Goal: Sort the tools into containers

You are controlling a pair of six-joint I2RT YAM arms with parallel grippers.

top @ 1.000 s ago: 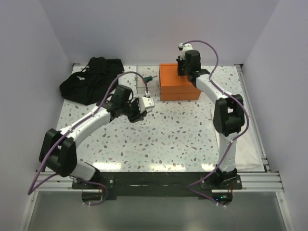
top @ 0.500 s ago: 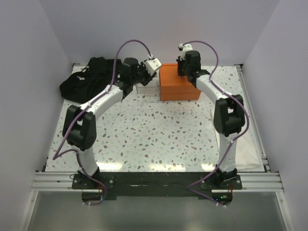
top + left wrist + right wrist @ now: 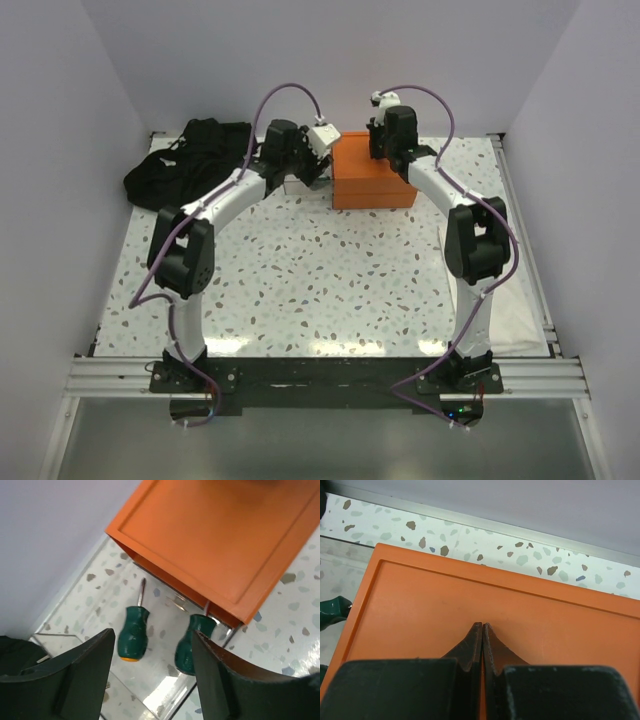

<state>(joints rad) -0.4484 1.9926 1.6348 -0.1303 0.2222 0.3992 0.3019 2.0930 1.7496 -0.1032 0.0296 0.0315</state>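
Stubby green screwdriver (image 3: 133, 639) — orange-capped, thin shaft — beside orange box (image 3: 220, 540).

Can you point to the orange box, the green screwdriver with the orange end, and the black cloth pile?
orange box (image 3: 220, 535): left wrist view, middle of its flat top.
green screwdriver (image 3: 133, 636): left wrist view, on its fat handle.
black cloth pile (image 3: 185, 170): top external view, middle of the pile.
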